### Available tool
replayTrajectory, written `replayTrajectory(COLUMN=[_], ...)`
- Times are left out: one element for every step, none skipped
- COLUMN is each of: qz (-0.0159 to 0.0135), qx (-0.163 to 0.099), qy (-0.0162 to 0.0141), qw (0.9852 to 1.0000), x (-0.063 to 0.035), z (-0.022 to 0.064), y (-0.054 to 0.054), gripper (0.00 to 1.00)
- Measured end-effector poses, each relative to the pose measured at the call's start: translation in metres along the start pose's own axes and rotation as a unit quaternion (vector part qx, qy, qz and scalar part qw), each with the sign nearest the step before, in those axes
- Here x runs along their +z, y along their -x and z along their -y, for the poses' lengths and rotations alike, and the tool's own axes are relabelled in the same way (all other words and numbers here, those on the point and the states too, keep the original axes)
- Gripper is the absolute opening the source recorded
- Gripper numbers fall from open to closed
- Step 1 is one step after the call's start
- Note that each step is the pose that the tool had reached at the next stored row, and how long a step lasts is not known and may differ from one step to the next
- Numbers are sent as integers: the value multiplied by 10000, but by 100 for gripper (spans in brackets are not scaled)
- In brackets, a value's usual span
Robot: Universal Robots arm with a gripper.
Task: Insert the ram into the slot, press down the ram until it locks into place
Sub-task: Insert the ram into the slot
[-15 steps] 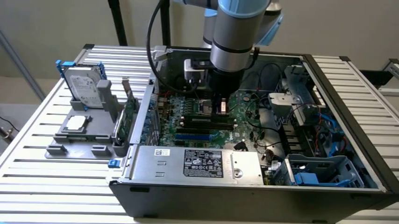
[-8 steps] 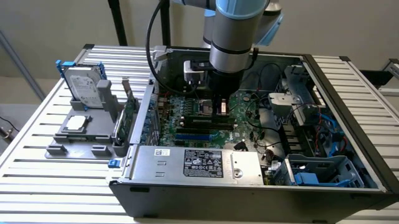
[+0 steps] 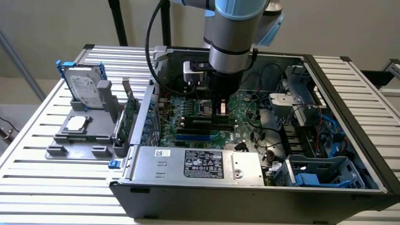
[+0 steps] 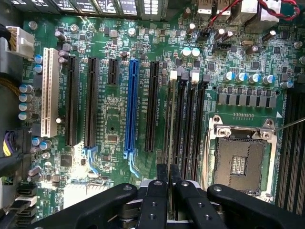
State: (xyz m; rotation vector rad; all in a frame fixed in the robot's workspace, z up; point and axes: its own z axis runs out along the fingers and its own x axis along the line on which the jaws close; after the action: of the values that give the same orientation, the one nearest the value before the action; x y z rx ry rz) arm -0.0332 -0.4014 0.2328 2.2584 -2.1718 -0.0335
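Observation:
My gripper hangs inside the open computer case, low over the green motherboard. In the wrist view its two black fingers stand close together, shut on the ram. The ram appears edge-on as a thin dark-green strip running away from the fingertips. It lines up with the outermost of the long black slots, on the side toward the blue slot. I cannot tell whether its lower edge sits in the slot. Those black slots lie just below the gripper in the exterior view.
Beside the ram run a black expansion slot, a bright-blue slot and a white slot. The open CPU socket lies on the other side. A power supply box, cables and an empty drive cage surround the board.

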Motion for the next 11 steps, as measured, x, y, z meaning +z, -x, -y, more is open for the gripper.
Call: replayTrajectory(qz=[-1,-1,-1,-1,-2,-3,-3,-2,-2,-2,-1], qx=[1,2,2,2,2,2,2,2,3,5,8], qy=[0,1,0,0,1,1,1,0,1,1,0], qw=[10000,10000,10000,10000,10000,10000,10000,10000,10000,10000,10000], x=[4,9,14,18,20,20,21,23,23,24,26], z=[0,0,0,0,0,0,0,0,0,0,0], y=[0,0,0,0,0,0,0,0,0,0,0], gripper=[13,13,13,13,13,13,13,13,13,13,13])
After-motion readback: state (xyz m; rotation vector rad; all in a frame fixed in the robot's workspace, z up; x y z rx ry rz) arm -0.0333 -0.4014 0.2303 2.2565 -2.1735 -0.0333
